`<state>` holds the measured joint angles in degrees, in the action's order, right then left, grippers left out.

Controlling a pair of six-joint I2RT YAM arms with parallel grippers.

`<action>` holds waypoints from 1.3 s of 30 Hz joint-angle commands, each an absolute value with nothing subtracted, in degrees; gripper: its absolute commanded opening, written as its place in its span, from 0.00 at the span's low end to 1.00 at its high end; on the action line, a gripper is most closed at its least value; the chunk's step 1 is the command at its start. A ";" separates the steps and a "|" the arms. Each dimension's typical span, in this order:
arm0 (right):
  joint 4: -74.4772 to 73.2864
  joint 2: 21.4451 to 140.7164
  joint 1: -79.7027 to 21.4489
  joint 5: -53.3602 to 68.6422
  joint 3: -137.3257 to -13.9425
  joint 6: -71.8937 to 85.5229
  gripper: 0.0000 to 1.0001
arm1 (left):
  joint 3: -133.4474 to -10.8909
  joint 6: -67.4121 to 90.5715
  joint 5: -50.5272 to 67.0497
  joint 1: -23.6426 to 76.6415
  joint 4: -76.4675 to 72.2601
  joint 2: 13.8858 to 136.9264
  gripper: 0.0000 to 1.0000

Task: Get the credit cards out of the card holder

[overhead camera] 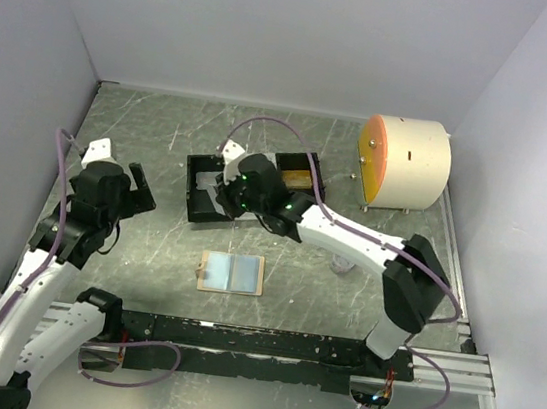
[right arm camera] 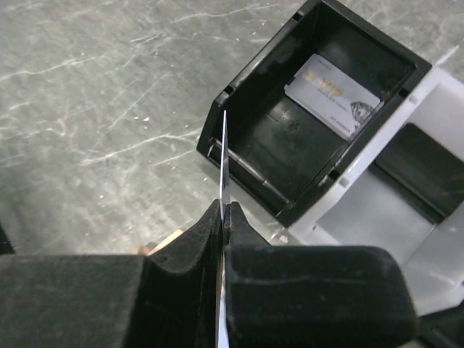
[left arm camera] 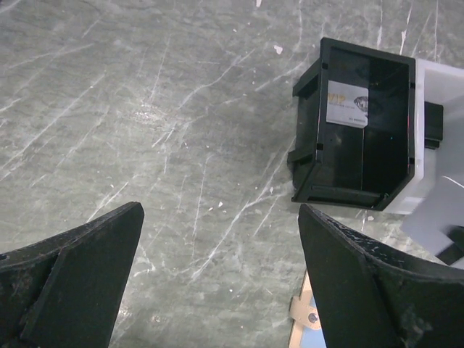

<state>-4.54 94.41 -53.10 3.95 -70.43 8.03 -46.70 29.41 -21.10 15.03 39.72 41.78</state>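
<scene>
Right gripper (right arm camera: 223, 217) clamped tight on a thin card (right arm camera: 224, 156) — we're at the tray (right arm camera: 254, 65).
We see that card edge-on, upright, above the near wall of the tray's black compartment, where a silver-grey card (right arm camera: 332, 90) lies flat. Our left gripper (left arm camera: 220, 217) gapes wide over the table (left arm camera: 145, 109), holding nothing. The card holder (overhead camera: 231, 273) lies open, blue faces up — nearer the arm bases than the tray.

Lab cell: white walls (overhead camera: 277, 23), scratched table (overhead camera: 163, 124)
</scene>
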 commanded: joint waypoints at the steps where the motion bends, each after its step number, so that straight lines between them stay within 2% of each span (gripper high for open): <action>1: -3.96 99.73 -54.61 -0.94 -75.75 0.61 0.00 | -46.96 30.30 -24.78 14.68 39.12 41.21 1.00; 7: -5.54 110.58 -54.89 -9.92 -86.36 -5.59 0.00 | -47.60 31.52 -27.22 14.68 40.71 41.19 1.00; 16: -6.32 120.78 -55.05 -13.70 -95.06 -17.70 0.00 | -47.86 32.24 -28.58 14.68 41.21 41.11 1.00; 39: -3.47 133.59 -55.46 -19.16 -104.19 -36.73 0.00 | -48.29 34.16 -32.52 14.59 42.81 39.23 1.00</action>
